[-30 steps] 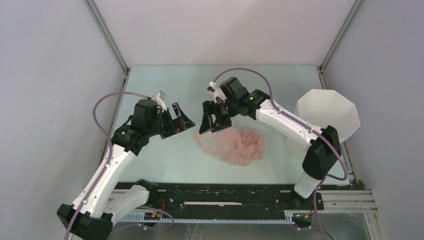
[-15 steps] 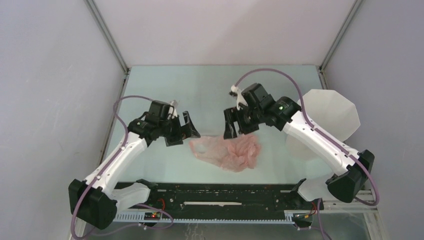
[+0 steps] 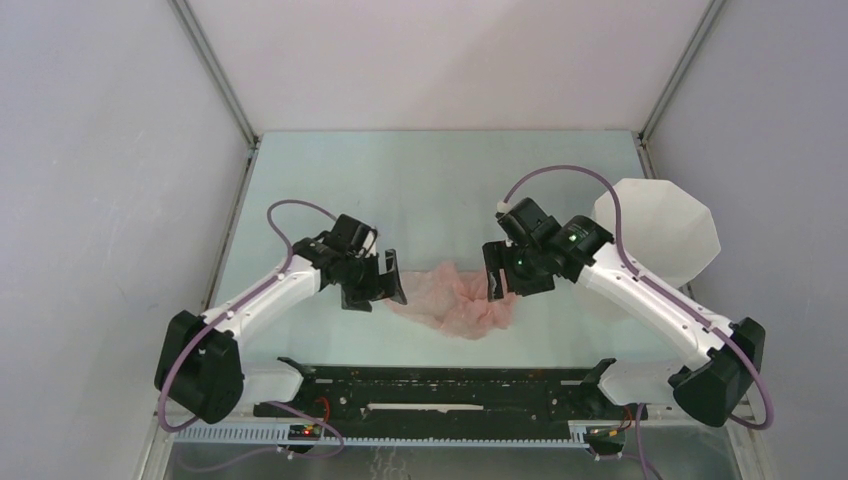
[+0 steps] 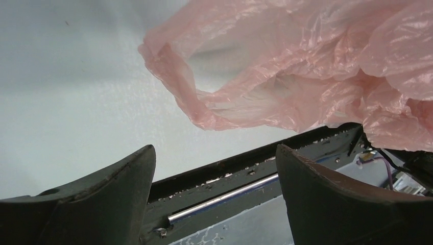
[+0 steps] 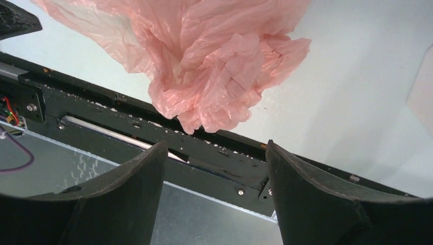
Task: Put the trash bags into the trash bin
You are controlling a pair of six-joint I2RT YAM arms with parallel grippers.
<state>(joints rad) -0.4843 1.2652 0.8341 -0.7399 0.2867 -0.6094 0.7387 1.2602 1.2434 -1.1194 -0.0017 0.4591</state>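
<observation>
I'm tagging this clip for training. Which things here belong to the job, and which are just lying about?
Job: pink trash bag, crumpled; white trash bin at the right edge; left gripper and right gripper, both open beside the bag.
Not the job: black rail at the near edge; purple cables on the arms.

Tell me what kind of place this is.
Probably a robotics lab test cell: plain grey walls box in a pale table, with a staged pink bag and bin.

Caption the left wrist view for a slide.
Left arm's fingers, spread open and empty, face a crumpled pink plastic bag on the pale table.
</observation>
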